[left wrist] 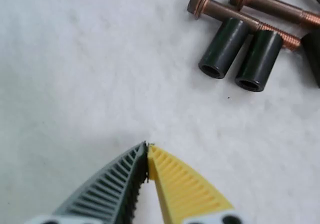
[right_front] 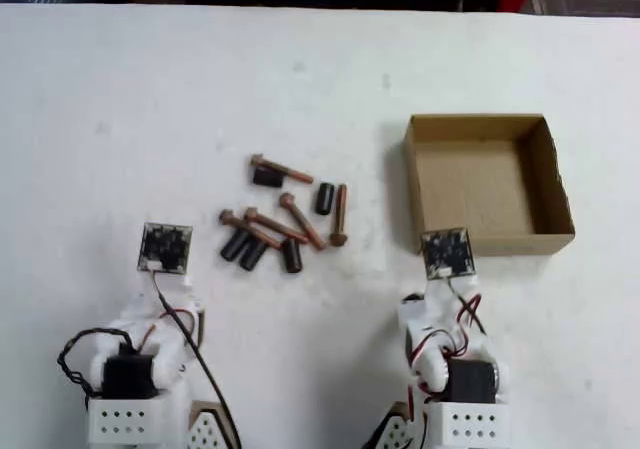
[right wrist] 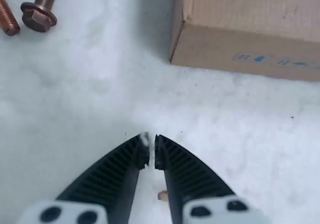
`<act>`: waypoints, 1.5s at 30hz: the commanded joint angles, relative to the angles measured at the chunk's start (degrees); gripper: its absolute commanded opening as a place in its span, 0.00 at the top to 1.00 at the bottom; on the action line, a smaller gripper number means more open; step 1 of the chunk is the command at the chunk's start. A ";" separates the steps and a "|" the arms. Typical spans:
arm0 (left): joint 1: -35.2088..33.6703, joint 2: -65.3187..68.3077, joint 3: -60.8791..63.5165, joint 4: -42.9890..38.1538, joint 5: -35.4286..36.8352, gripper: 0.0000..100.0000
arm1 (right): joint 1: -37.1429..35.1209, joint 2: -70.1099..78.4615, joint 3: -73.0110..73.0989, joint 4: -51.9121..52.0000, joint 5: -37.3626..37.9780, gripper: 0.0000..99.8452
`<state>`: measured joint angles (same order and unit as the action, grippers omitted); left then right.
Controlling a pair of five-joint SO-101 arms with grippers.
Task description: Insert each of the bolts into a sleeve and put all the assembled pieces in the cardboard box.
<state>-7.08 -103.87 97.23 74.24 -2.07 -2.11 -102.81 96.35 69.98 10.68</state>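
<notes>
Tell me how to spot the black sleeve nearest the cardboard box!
Find the cardboard box on the white table. The bolt nearest it has a short black sleeve right beside it. The other four sleeves lie farther from the box.

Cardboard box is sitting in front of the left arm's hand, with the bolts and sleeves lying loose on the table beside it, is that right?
Not quite: the cardboard box sits in front of the right hand, not the left, as the right wrist view shows. The bolts and sleeves do lie loose beside it.
</notes>
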 commanded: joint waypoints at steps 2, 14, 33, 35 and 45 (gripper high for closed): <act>0.04 -0.40 -0.18 -0.62 -0.44 0.98 | -0.48 -0.31 0.53 -4.70 -0.26 0.98; 0.04 -0.40 -0.18 -0.62 -0.44 0.98 | -1.45 -0.48 0.44 -11.74 16.18 0.98; 0.04 -0.40 -0.18 -0.62 -0.44 0.98 | -1.01 -0.40 -4.75 -16.57 12.22 0.98; 0.04 -0.40 -0.18 -0.62 -0.44 0.98 | -1.01 -0.31 -8.70 -13.93 14.86 0.98; 0.04 -0.40 -0.18 -0.62 -0.44 0.98 | -1.36 2.86 -31.03 -6.29 17.58 0.98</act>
<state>-7.08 -103.87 97.23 74.24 -2.07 -3.08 -103.25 72.53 62.95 27.30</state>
